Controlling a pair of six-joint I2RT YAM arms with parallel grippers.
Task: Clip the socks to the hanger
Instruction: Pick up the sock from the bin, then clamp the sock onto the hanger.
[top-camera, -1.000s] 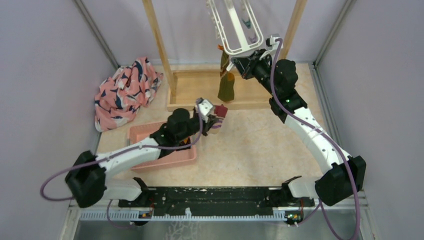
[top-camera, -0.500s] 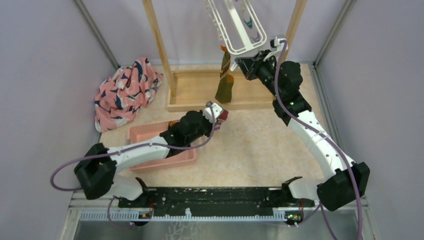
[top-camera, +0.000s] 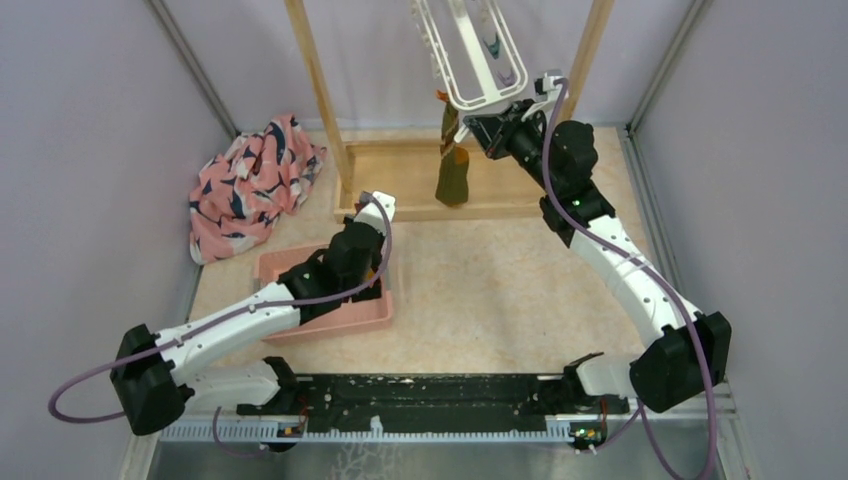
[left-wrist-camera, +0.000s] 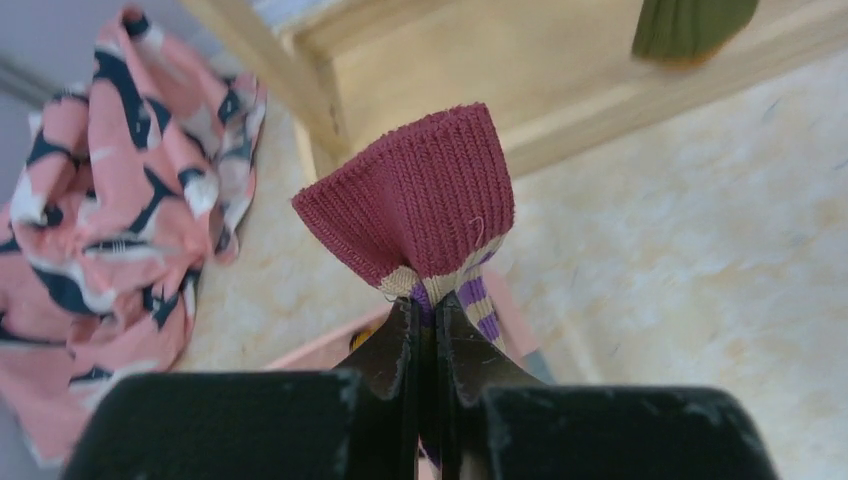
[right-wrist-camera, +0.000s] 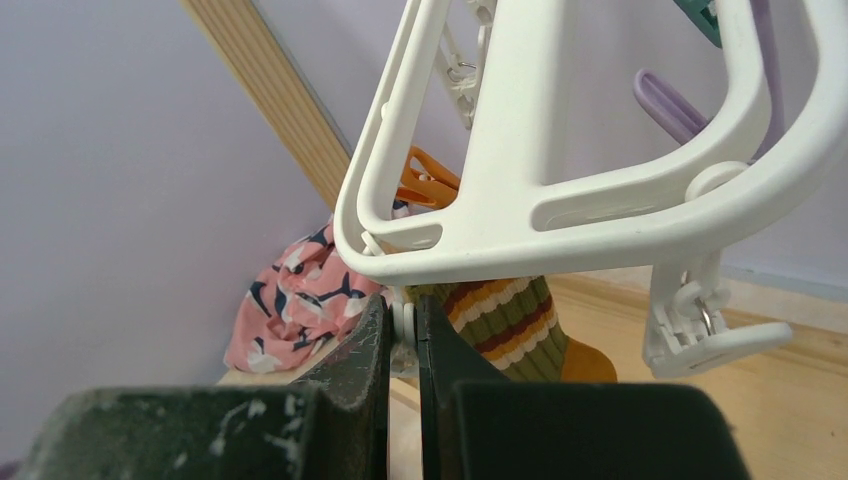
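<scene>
We pinch the hanger (right-wrist-camera: 600, 215) with our right gripper (right-wrist-camera: 403, 330), seemingly to steady it; below it, our left gripper (left-wrist-camera: 428, 320) clamps a maroon-cuffed sock (left-wrist-camera: 420, 200).

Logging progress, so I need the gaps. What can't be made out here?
Top view: hanger hook cut off by top edge; maroon-cuffed sock hidden under left arm.
Left wrist: that sock's foot hidden behind left gripper.
Right wrist: top of olive striped sock hidden behind hanger frame.
</scene>
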